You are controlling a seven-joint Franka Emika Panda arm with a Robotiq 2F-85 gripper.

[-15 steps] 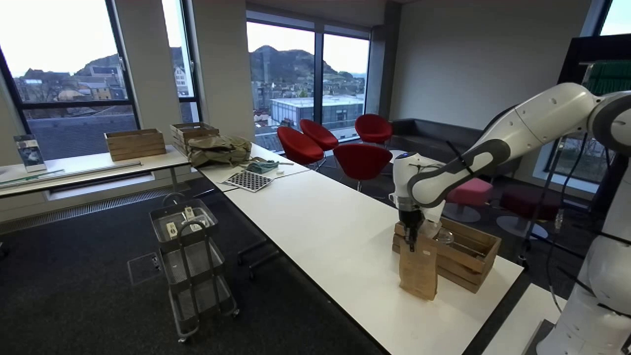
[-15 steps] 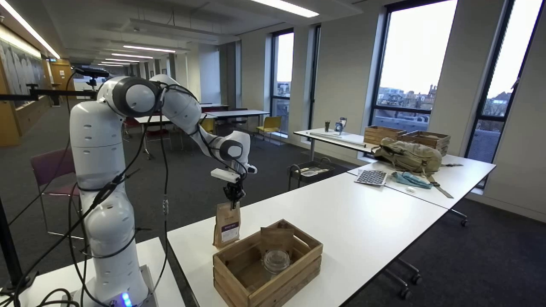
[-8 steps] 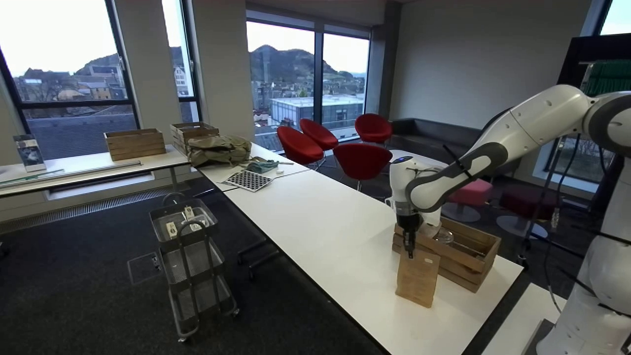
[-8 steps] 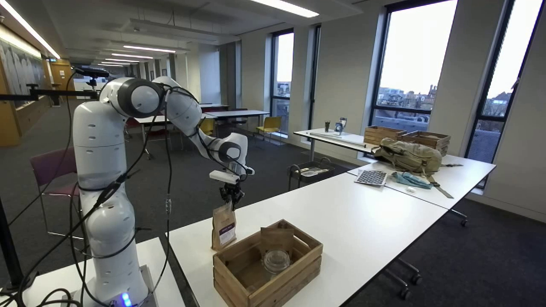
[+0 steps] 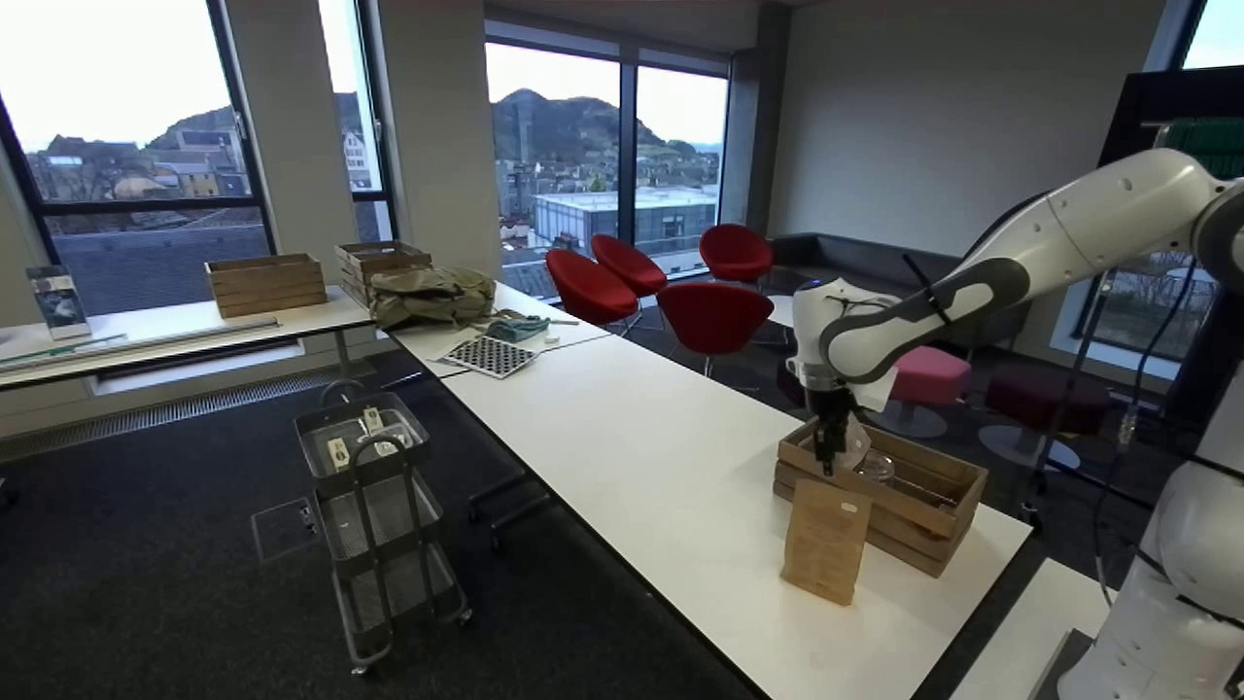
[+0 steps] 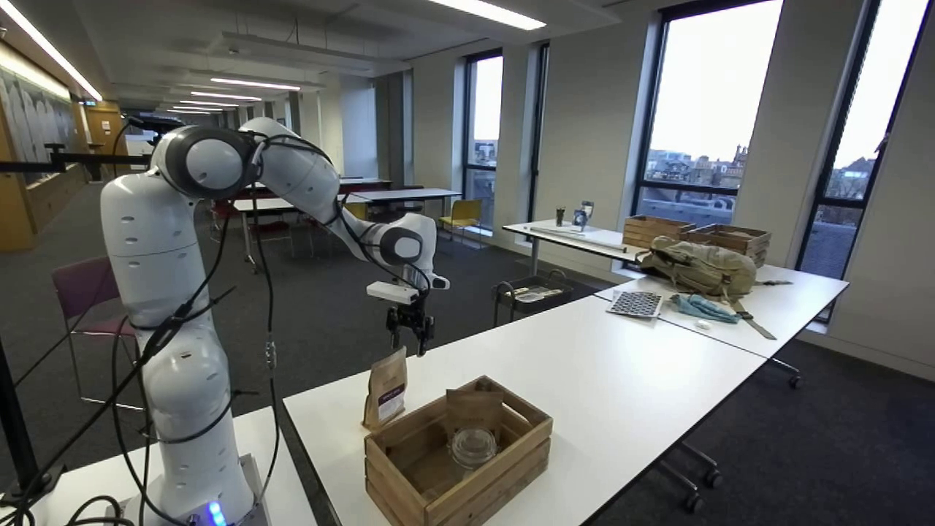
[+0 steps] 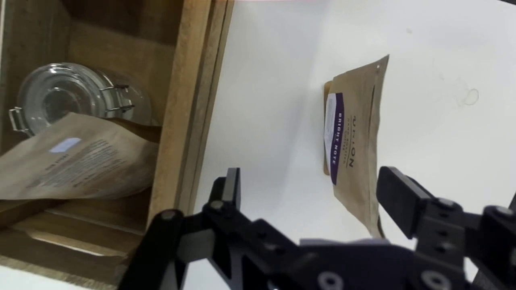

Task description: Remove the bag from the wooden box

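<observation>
A tan paper bag [image 5: 826,542] with a purple-and-white label [image 6: 391,399] stands upright on the white table, outside the wooden box [image 5: 909,533] and close along its long side. Above that bag's top my gripper [image 6: 408,351] hangs open, apart from it in both exterior views. From the wrist view, the bag [image 7: 358,137] lies below and beyond the right finger [image 7: 399,197], and nothing is between the spread fingers. Inside the wooden box [image 7: 177,108] leans another brown bag [image 7: 80,161], away from the gripper.
A glass clip-top jar [image 7: 60,96] lies in the box beside the inner bag. Further along the table [image 6: 584,365] are a checkered board [image 6: 635,304], a teal cloth [image 6: 705,309] and a green backpack [image 6: 697,267]. A wire trolley [image 5: 364,442] stands on the floor.
The gripper has let go of the standing bag's top edge, opened, and risen away toward the box side. The bag has been set down slightly further from the box and stands by itself.
</observation>
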